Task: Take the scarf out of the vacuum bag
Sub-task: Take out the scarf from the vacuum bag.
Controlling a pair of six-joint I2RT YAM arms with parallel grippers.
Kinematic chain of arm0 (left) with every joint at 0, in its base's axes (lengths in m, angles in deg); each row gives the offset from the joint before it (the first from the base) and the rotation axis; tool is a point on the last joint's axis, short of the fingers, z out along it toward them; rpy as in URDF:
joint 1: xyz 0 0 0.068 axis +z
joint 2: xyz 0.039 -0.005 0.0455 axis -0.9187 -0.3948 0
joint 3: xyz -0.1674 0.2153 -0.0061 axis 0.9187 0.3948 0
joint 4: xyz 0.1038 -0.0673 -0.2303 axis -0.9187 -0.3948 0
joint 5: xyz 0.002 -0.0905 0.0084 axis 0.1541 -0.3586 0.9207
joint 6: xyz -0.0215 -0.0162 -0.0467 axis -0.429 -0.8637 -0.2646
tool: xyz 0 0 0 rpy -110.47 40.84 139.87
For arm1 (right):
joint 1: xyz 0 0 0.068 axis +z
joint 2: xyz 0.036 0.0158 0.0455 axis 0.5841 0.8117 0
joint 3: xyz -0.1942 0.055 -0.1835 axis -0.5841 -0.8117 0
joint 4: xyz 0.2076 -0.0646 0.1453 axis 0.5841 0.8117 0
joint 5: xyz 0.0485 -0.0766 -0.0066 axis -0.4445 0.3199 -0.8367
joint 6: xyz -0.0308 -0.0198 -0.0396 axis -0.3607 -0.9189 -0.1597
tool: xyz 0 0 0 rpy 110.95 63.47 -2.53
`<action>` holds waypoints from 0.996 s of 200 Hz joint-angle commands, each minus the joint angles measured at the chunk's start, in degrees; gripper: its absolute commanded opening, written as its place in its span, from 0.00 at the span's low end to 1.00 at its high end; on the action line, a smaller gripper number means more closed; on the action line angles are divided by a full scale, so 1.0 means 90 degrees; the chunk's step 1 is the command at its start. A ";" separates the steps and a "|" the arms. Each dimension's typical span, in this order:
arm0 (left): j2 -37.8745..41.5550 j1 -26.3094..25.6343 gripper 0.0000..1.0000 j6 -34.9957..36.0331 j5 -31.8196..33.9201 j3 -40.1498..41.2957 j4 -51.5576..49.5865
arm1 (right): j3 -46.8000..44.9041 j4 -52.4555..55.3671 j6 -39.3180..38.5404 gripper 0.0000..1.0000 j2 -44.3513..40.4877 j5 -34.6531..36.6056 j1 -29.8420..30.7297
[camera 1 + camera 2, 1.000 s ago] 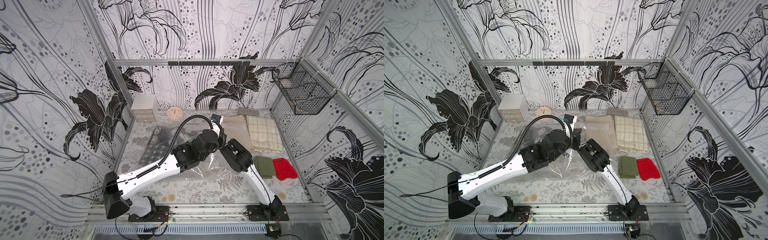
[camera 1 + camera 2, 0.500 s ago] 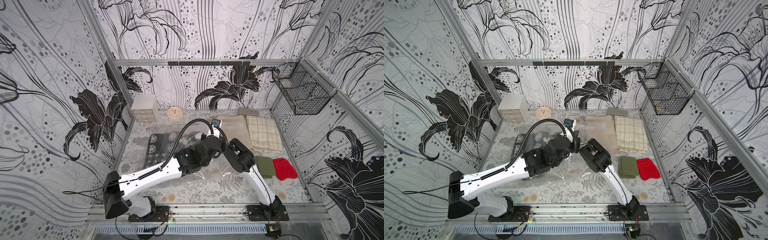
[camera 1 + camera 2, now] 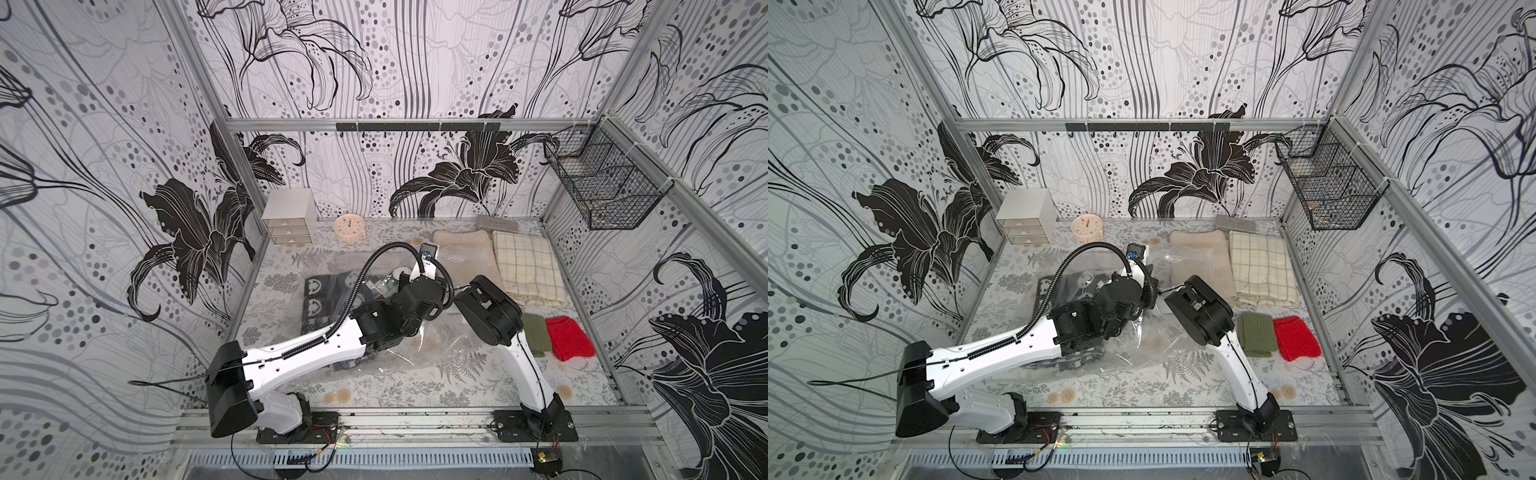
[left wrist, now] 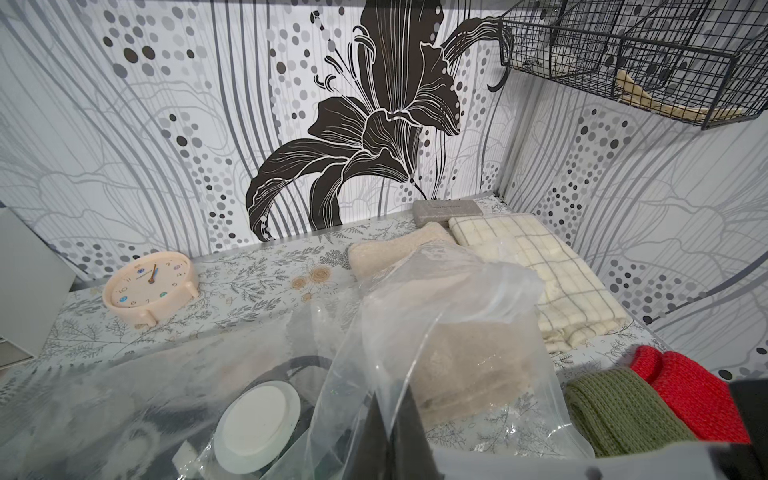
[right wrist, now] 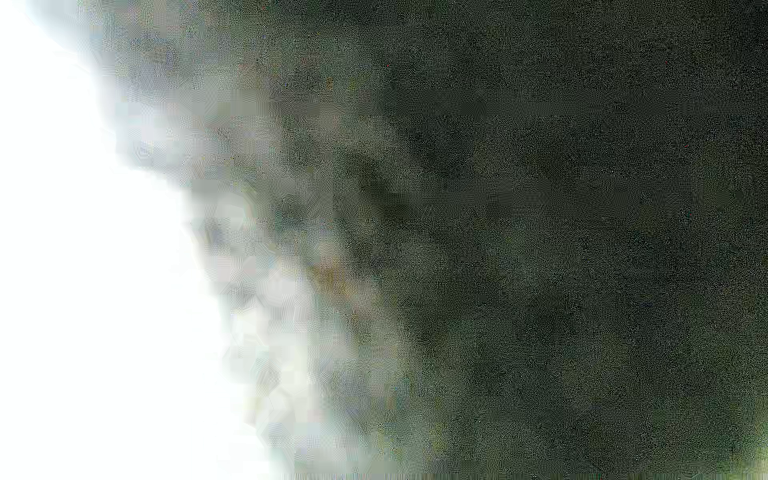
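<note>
The vacuum bag (image 3: 442,345) is a clear crinkly sheet lying mid-table in both top views (image 3: 1163,347). Inside its left part lies the scarf (image 3: 319,297), dark with pale round patterns. In the left wrist view my left gripper (image 4: 389,395) is shut on a raised fold of the bag's film (image 4: 436,316). The bag's round white valve disc (image 4: 257,428) sits beside the gripper, with dark scarf behind it. My right arm (image 3: 490,309) reaches in under the left wrist, so its gripper is hidden in both top views. The right wrist view is a dark blur.
A drawer unit (image 3: 289,216) and a pink clock (image 3: 350,227) stand at the back left. A cream towel (image 3: 459,241), a checked cloth (image 3: 528,266) and a grey block (image 3: 498,224) lie back right. Green (image 3: 536,332) and red (image 3: 569,338) knits lie right. A wire basket (image 3: 602,183) hangs on the right wall.
The left wrist has shifted slightly with the film in its grip, and the bag has moved with it. The scarf's patterned left part now shows more plainly. The right arm has moved a little way sideways.
</note>
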 commanded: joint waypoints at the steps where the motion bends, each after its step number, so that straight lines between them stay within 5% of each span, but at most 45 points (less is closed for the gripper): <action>1: -0.0030 0.0057 0.00 -0.0061 0.0195 0.0040 -0.0007 | -0.0284 -0.0583 0.0348 0.00 -0.0412 0.0053 -0.0118; 114: -0.0113 0.0204 0.00 -0.0329 0.0032 0.0029 -0.0065 | -0.0735 0.0323 -0.0302 0.00 -0.0871 0.0619 -0.0350; 199: -0.0256 0.0501 0.00 -0.0698 -0.1036 -0.0017 -0.0129 | -0.1319 0.0734 -0.0557 0.00 -0.1335 0.1250 -0.0572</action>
